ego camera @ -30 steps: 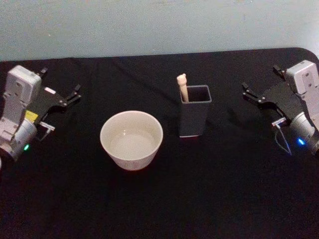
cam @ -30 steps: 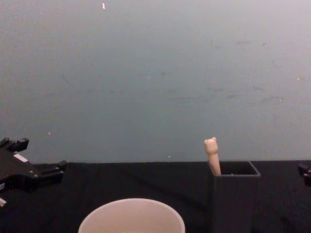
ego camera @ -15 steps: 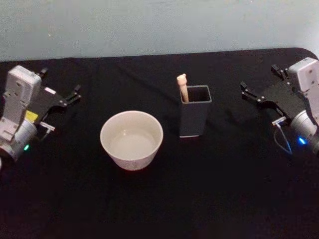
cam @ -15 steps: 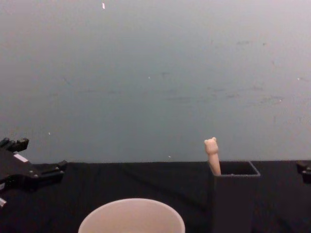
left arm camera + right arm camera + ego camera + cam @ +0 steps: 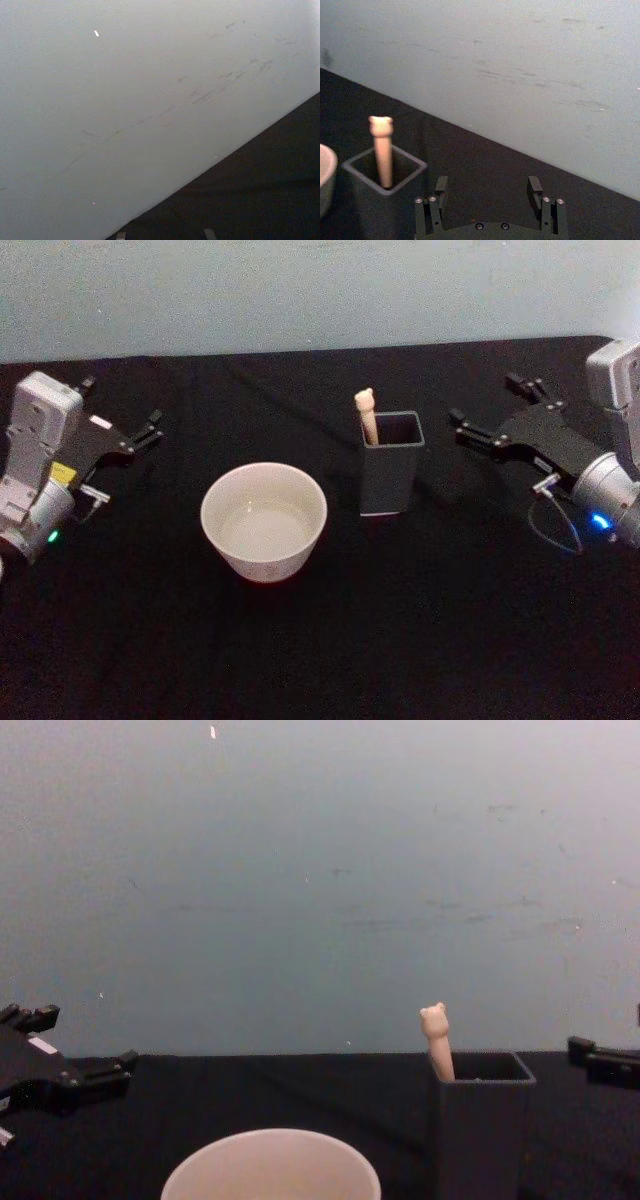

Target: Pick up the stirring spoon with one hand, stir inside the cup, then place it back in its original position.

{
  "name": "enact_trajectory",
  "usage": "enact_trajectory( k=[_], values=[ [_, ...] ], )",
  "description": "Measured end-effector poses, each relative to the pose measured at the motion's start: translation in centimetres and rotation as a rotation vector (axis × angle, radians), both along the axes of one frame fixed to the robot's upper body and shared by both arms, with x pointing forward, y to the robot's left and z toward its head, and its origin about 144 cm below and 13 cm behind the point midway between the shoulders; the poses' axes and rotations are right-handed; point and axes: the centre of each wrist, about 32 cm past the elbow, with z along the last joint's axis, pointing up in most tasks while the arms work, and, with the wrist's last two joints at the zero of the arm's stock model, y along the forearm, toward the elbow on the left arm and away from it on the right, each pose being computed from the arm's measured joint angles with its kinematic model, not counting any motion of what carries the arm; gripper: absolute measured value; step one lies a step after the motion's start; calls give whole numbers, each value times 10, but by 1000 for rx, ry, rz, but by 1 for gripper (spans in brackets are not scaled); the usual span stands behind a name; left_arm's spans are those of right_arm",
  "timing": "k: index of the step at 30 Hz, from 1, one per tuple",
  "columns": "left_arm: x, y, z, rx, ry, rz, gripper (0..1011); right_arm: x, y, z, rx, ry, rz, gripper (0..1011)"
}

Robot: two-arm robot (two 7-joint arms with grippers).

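The stirring spoon (image 5: pixel 366 415) stands in the dark square holder (image 5: pixel 389 478), its beige animal-head knob (image 5: pixel 434 1020) poking above the holder's left rim (image 5: pixel 480 1082); its bowl is hidden inside. Left of the holder sits the wide pale cup (image 5: pixel 264 521), seen low in the chest view as a cup rim (image 5: pixel 270 1165). My right gripper (image 5: pixel 485 412) is open, to the right of the holder and pointing past it toward the wall, apart from it. In the right wrist view its fingers (image 5: pixel 536 189) frame bare cloth, with the spoon (image 5: pixel 382 150) off to one side. My left gripper (image 5: pixel 120 410) rests open at the far left.
A black cloth covers the table (image 5: pixel 330 640), which ends at a pale blue-grey wall (image 5: pixel 300 290) behind. Open cloth lies in front of the cup and between the holder and the right gripper.
My right gripper has moved left toward the holder and swung somewhat toward it. The left arm, cup and spoon have stayed put.
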Motion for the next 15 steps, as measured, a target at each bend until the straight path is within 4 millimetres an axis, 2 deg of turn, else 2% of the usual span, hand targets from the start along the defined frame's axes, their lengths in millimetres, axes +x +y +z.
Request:
enact_trajectory(
  k=[15],
  values=[
    [0, 0, 0, 0, 0, 0, 1001, 2, 17, 19, 49, 25, 186, 1003]
  ],
)
